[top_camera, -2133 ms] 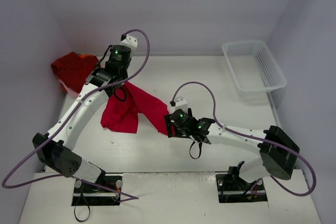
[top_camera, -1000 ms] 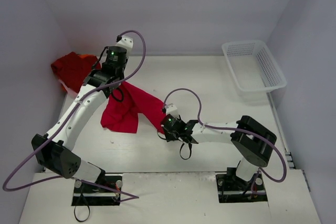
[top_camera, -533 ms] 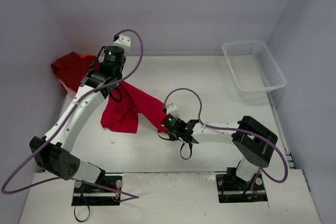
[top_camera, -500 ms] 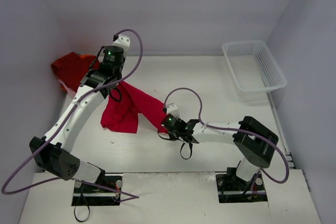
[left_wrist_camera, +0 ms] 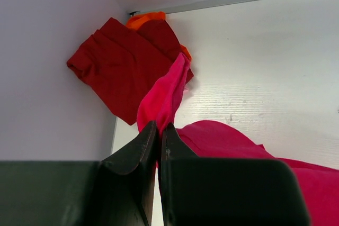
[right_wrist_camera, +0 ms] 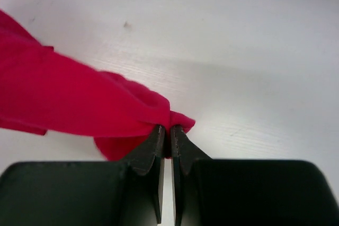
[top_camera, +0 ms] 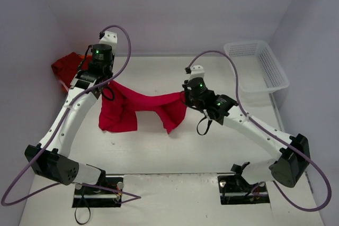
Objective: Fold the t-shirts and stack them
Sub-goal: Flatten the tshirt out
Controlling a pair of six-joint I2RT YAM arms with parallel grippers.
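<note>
The white table [top_camera: 175, 152] carries dark red t-shirts [top_camera: 64, 66] at far left — a mesh basket [top_camera: 273, 70] at far right.

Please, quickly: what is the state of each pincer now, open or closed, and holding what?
Left pincer: closed on one end of the bright red t-shirt.
Right pincer: closed on the other end of the same shirt.

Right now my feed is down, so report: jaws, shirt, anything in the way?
Left gripper, right gripper: jaws shut on the t-shirt, one end each. Shirt stretched between them. Folded pile and basket off to the sides.
</note>
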